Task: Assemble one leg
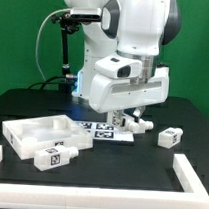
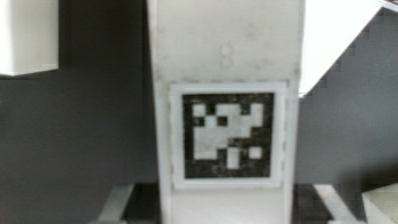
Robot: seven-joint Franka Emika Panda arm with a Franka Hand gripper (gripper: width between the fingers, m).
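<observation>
Your hand [image 1: 130,118] is down low over the middle of the black surface [image 1: 118,178], at the end of the marker board [image 1: 103,131] on the exterior view's right. In the wrist view a leg [image 2: 224,110] fills the picture, on its side with its square tag facing the camera. Dim finger shapes sit on either side of its lower part. You have the leg between the fingers, and they are clamped on it.

The large white square rimmed panel [image 1: 20,144] lies on the exterior view's left, well apart from the hand. As far as I can see, no leg is fitted to it.

A second leg [image 1: 54,159] lies loose on the surface just beside the panel's near edge. A third leg [image 1: 171,137] lies loose on the exterior view's right.

My judgement is that you are early in the task, somewhere in the pickup. Nothing is joined yet. You must still lift the leg, carry it across to the panel and fasten it there. I cannot make out where on the panel it should seat.
</observation>
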